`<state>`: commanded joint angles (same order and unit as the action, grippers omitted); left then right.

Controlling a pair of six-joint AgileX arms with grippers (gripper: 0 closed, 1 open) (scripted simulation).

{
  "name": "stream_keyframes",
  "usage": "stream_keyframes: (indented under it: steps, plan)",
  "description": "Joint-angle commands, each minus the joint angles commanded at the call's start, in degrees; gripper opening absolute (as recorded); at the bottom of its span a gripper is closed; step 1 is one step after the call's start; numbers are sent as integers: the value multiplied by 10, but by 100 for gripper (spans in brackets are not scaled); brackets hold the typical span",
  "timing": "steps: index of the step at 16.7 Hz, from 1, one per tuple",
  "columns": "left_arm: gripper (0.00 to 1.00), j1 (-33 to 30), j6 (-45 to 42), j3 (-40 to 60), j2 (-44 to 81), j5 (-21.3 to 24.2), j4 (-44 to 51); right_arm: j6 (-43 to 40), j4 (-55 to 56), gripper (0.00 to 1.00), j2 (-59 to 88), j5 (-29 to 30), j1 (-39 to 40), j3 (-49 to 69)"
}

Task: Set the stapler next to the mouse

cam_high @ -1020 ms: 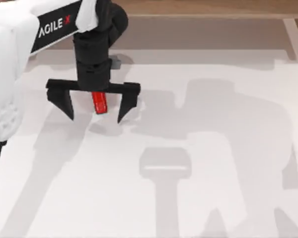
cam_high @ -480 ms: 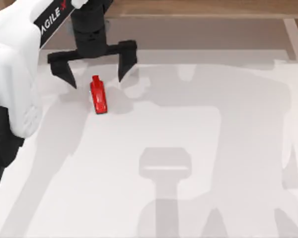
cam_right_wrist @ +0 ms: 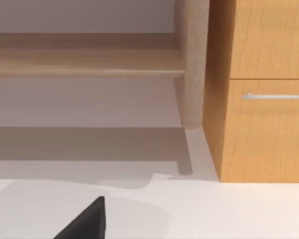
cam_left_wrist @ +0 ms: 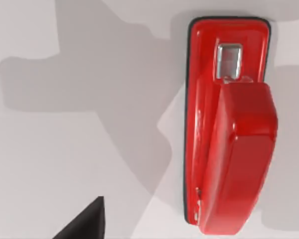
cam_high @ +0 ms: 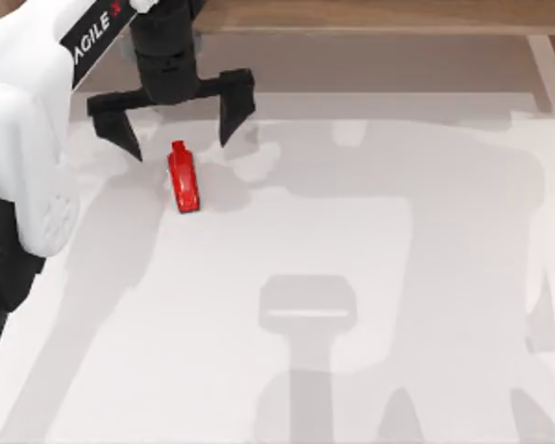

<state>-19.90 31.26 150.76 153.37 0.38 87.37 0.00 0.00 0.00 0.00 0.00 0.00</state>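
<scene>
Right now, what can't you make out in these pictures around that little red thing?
- The glossy red stapler: in the top view its underside is hidden by its own body.
- The black two-finger left gripper, open above it: the left wrist view's edge cuts off all but one fingertip.
- Right gripper: the right wrist view's edge leaves one dark tip.

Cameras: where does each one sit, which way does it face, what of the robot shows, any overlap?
Top view: above the table, looking down; left arm, its open end effector just beyond the stapler.
Left wrist view: on the left wrist, looking down at the stapler; one dark fingertip.
Right wrist view: on the right wrist, facing a wooden cabinet; one fingertip.
Shared: top and left wrist views show the stapler.
</scene>
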Motion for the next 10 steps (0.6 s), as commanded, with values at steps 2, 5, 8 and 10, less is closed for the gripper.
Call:
stream_keyframes:
  steps: [2,5,8,10]
  plan:
    - [100,-2,5,-18,-3,0,-13,0,0,100,0,0,0,0]
    - [100,-4,8,-70,-10,-1,-58,0,0,100,0,0,0,0]
    - [100,0,3,-127,-17,-1,-109,0,0,100,0,0,0,0]
    - [100,4,0,-150,-19,0,-129,0,0,100,0,0,0,0]
